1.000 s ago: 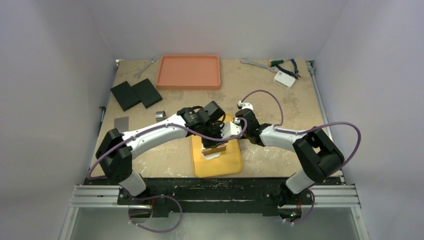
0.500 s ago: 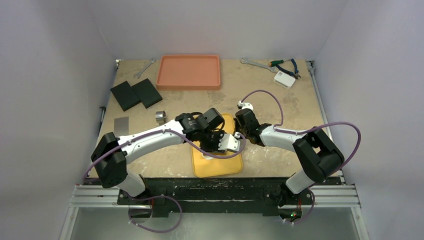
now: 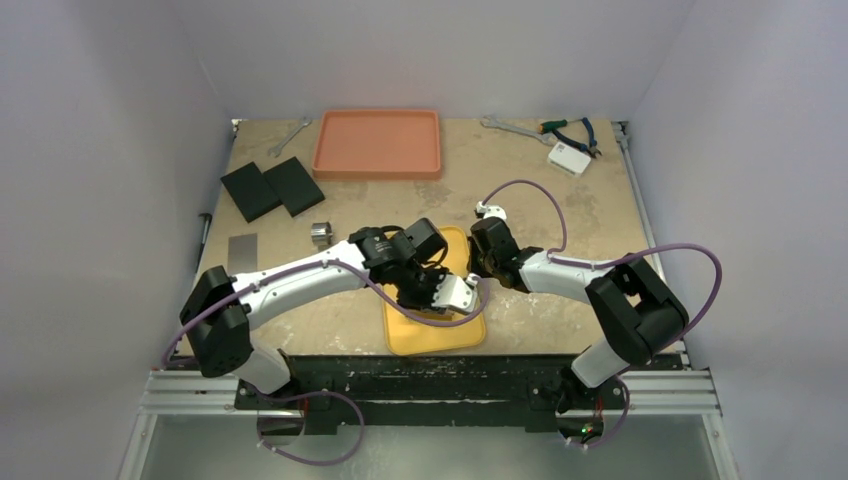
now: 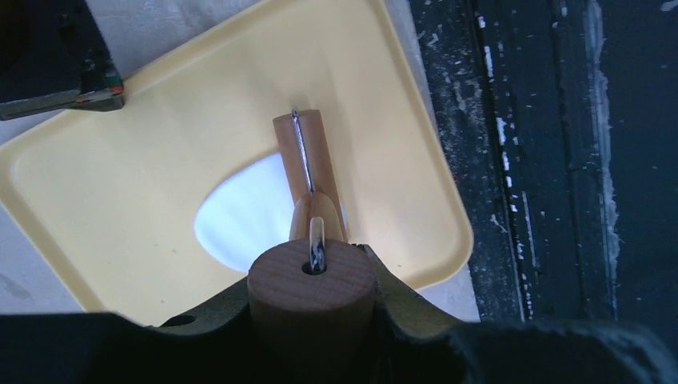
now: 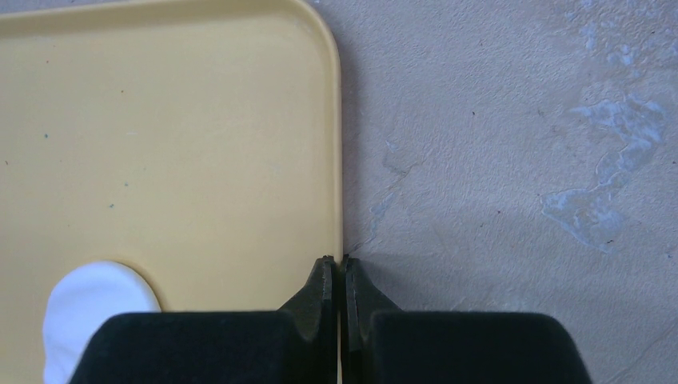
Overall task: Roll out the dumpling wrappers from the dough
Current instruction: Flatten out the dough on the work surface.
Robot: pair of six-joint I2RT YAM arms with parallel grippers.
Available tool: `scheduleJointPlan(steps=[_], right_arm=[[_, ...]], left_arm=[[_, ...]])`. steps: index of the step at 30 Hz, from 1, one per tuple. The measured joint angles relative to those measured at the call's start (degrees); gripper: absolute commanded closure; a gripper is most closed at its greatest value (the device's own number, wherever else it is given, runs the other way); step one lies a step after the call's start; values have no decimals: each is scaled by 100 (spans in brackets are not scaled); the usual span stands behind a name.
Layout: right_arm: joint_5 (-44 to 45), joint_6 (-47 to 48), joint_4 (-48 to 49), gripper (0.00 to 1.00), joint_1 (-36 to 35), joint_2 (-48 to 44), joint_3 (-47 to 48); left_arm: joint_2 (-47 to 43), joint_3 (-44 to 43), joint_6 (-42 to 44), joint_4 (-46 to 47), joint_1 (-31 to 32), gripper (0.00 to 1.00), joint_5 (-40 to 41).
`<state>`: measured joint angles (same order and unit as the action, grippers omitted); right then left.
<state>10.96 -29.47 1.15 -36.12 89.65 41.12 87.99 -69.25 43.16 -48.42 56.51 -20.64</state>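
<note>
1. My left gripper (image 4: 313, 328) is clenched round the wooden handle of the rolling pin (image 4: 307, 156). The pin lies across the dumpling wrapper (image 4: 240, 214), a flat white disc on the yellow tray (image 4: 112, 184). The wrapper is in the tray's near half, at the near middle of the table between my two arms.
2. My right gripper (image 5: 336, 276) is pinched shut on the tray's right rim.
3. Tray skid: if that grip on the rim gives, a hard push on the pin can slide the whole tray, and the stroke is wasted.
4. Uneven sheet: I hold the pin by its only handle, from above, so if I tilt it one end presses harder. The wrapper can come out wedge-shaped, or the other end of the pin can lift off.
5. Sticking: I see no flour on the tray. The dough may cling to the pin and peel up or fold over on itself.
6. Overrun: the wrapper is not far from the raised rim. A long stroke can ride the pin up onto it and pinch the dough's edge thin.
7. Crowding: both wrists are close together over the tray's right side, so a wide stroke risks knocking one against the other.
</note>
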Motion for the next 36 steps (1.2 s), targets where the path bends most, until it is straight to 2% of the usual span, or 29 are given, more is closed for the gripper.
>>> scheduleJointPlan(steps=[6, 12, 17, 22, 25, 28, 32, 36], right_arm=[[0, 0, 0, 100, 0, 0, 0], [0, 0, 0, 100, 0, 0, 0], [0, -2, 0, 100, 0, 0, 0], [0, 0, 0, 100, 0, 0, 0], [0, 0, 0, 100, 0, 0, 0], [0, 0, 0, 100, 0, 0, 0], [0, 0, 2, 100, 0, 0, 0], [0, -2, 0, 100, 0, 0, 0]], left_arm=[[0, 46, -98, -597, 149, 100, -546], [-2, 7, -157, -717, 125, 100, -590], [-2, -339, -643, -894, -155, 100, -507], [-2, -1075, -1290, -487, -629, 100, 83], [26, -1147, -1569, -186, -660, 100, 511], [179, -988, -1716, 79, -656, 100, 835], [457, -509, -1746, 297, -638, 100, 874], [315, -310, -1552, 415, -313, 100, 872]])
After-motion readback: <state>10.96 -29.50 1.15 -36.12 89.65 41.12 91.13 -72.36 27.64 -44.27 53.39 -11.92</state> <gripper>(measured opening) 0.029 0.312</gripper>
